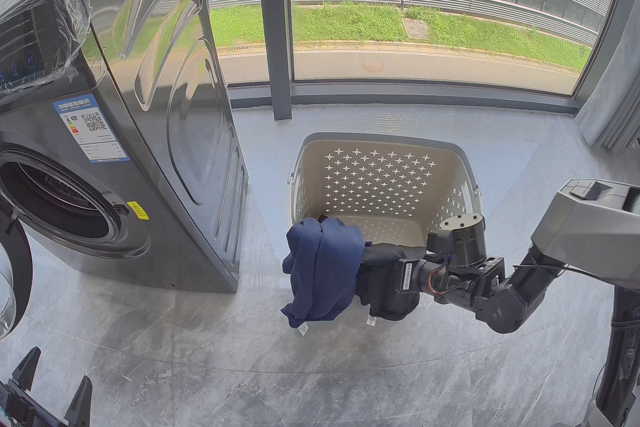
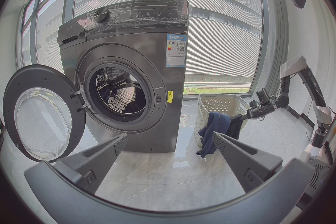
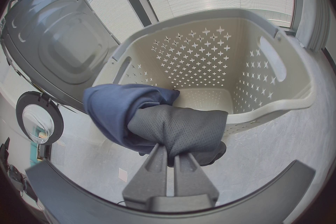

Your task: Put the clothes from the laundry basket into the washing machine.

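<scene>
My right gripper (image 1: 373, 278) is shut on a dark grey garment (image 3: 182, 128), with a navy blue one (image 1: 323, 268) hanging by itself beside it. Both hang just over the near rim of the cream laundry basket (image 1: 383, 181), toward the washing machine (image 1: 120, 115). The basket's inside (image 3: 210, 95) looks bare. The machine's drum (image 2: 117, 93) is dark, and its round door (image 2: 40, 114) is swung wide. My left gripper (image 2: 168, 139) is open, low at the near left, facing the machine from a distance. The clothes (image 2: 217, 126) hang beyond its fingertips.
The basket stands on a pale marble floor (image 1: 333, 368) to the right of the machine, in front of a floor-to-ceiling window (image 1: 433, 1) with a dark pillar (image 1: 273, 15). A grey curtain (image 1: 617, 95) hangs at the far right. Open floor lies between the machine's front and the basket.
</scene>
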Controlling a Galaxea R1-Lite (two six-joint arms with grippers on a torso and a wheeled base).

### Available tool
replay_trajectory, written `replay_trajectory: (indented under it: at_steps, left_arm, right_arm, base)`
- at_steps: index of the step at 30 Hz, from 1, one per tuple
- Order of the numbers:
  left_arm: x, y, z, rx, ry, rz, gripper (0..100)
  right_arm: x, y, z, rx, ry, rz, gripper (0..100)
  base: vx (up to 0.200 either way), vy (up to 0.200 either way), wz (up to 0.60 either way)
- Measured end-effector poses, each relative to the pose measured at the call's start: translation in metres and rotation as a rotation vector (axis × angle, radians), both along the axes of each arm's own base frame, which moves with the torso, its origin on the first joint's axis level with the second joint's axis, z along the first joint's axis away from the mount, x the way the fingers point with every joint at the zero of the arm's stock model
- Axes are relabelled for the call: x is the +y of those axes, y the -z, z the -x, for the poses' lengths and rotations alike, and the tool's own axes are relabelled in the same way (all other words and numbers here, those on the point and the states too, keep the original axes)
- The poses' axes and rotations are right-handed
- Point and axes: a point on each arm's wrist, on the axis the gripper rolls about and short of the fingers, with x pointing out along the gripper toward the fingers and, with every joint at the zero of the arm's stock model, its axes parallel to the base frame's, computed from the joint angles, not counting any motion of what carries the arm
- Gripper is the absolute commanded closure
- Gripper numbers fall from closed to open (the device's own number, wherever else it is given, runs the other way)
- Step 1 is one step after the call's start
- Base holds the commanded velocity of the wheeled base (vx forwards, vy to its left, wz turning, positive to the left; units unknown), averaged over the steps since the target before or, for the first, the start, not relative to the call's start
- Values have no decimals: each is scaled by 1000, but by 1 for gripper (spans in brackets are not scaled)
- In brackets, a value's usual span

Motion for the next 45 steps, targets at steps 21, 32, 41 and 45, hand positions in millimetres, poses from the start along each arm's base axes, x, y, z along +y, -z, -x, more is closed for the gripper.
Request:
replay_trajectory:
  at_steps: [21,32,41,45]
  left_arm:
    - [0,0,0,-1,0,-1,0]
    - [0,0,0,0,1,-3,0]
    - [0,0,0,0,0,-5,0]
    - [0,0,0,0,0,-5,0]
  right_arm:
    - [-16,-84,73,-149,-61,-65,100]
    - [-38,-132,124,-300,-106,-139,100]
    - [-44,-150,140,-429,-143,-135,100]
    - [-43,-153,143,-448,-161,-137,100]
  base:
    - [0,0,0]
    - [0,0,0]
    - [0,0,0]
    - [0,0,0]
